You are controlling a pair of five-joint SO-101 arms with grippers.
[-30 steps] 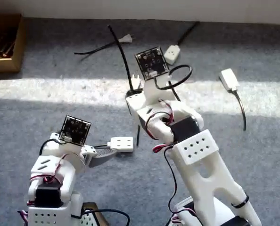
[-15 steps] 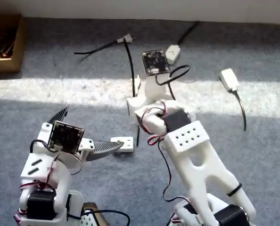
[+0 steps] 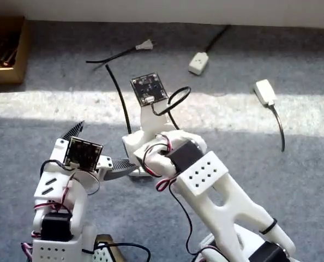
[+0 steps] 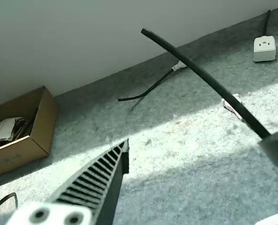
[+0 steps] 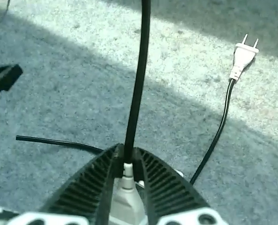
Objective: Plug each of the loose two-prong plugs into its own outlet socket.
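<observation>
Grey carpet; two loose plugs

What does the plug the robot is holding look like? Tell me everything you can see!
The plug is white and looks plastic. The right gripper pinches it between two black ribbed fingers, so just its back end shows; the prongs are hidden. A narrow white collar joins it to a stiff black cable, which rises away over the grey carpet to a loose end.

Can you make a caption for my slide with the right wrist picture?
Right gripper pinching a white plug, another loose plug lying on grey carpet.
</observation>
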